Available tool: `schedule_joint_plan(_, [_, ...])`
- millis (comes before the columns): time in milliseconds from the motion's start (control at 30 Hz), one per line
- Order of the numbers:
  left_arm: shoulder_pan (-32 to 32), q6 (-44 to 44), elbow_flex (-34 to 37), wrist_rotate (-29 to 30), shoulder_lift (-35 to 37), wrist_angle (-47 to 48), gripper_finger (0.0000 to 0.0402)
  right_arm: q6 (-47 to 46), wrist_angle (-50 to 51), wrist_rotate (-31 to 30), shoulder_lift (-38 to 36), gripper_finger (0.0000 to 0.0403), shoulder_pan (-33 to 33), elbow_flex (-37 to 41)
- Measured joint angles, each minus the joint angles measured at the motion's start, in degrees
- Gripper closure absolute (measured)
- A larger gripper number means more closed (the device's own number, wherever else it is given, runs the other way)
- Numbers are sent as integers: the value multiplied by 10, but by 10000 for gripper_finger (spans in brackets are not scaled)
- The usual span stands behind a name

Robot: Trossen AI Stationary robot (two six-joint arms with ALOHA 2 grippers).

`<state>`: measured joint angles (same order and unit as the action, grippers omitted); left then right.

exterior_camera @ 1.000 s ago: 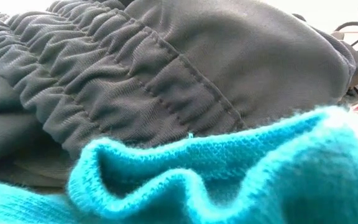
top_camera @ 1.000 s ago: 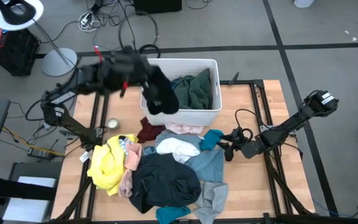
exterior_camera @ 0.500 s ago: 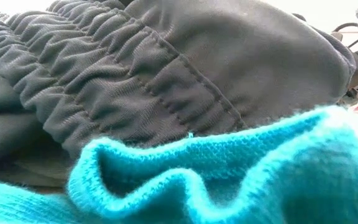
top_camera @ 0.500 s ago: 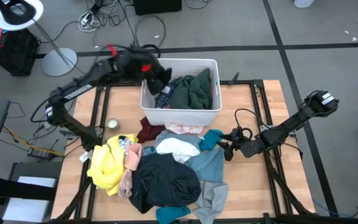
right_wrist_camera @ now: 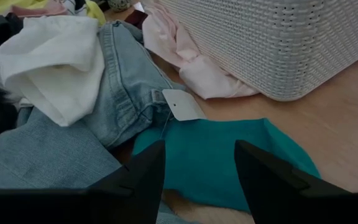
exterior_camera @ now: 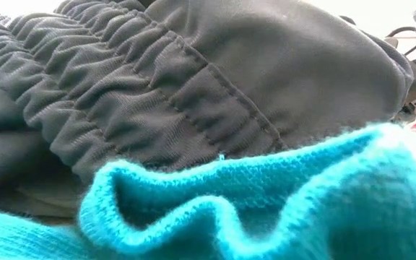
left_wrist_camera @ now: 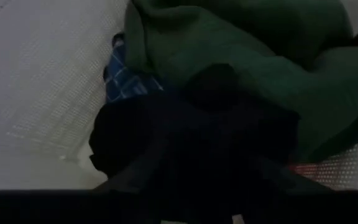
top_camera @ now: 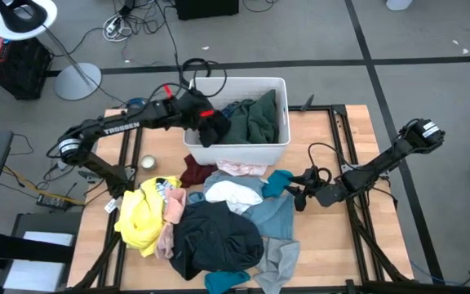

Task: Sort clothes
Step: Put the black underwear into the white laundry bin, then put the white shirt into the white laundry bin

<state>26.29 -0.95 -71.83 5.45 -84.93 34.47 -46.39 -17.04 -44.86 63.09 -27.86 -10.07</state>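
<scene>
A white bin (top_camera: pixel 239 151) stands at the table's far middle, with a dark green garment (top_camera: pixel 255 118) and a blue plaid one (left_wrist_camera: pixel 126 81) inside. My left gripper (top_camera: pixel 201 114) is over the bin's left part, right at a black garment (top_camera: pixel 212 129) that lies there on the green one (left_wrist_camera: pixel 241 50). The other clothes are heaped in front of the bin: yellow (top_camera: pixel 137 214), black (top_camera: pixel 215 237), white (top_camera: pixel 233 196), denim (top_camera: pixel 276 214), pink (top_camera: pixel 239 169), maroon (top_camera: pixel 194 171). My right gripper (right_wrist_camera: pixel 199 168) stands open just above a teal garment (right_wrist_camera: pixel 229 155) at the heap's right.
A small round tin (top_camera: pixel 147 162) sits on the bare wood left of the bin. A white tag (right_wrist_camera: pixel 184 104) hangs from the denim near the teal cloth. A grey garment (exterior_camera: pixel 230 79) and teal knit (exterior_camera: pixel 266 209) fill the low view.
My left gripper has come down from high above the bin's left part straight into it, carrying the black garment. That garment hung below the gripper before and now rests in the bin.
</scene>
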Motion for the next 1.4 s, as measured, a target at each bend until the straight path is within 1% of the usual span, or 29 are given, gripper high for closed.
schedule_joint_plan(100, [-1,18,-19,6,-2,16,230,0,0,0,0,209,0,0])
schedule_joint_plan(433, [-29,-12,-132,10,-3,49,230,0,0,0,0,209,0,0])
schedule_joint_plan(533, [-48,-6,-157,-13,-1,62,230,0,0,0,0,209,0,0])
schedule_joint_plan(600, [-70,-4,-165,-26,-2,78,230,0,2,0,0,209,0,0])
schedule_joint_plan(733, [-135,0,-167,-22,-2,93,230,0,3,0,0,209,0,0])
schedule_joint_plan(900, [-231,15,-167,2,-2,90,230,0,3,0,0,209,0,0])
schedule_joint_plan(1000, [-279,31,-167,14,-2,85,230,0,1,0,0,209,0,0])
schedule_joint_plan(1067, [-306,41,-167,31,-7,84,230,0,1,0,0,209,0,0])
schedule_joint_plan(1233, [-348,55,-167,41,-46,70,230,0,-8,0,0,209,0,0])
schedule_joint_plan(1400, [-354,57,-167,39,-110,52,230,1,-15,0,0,209,0,0])
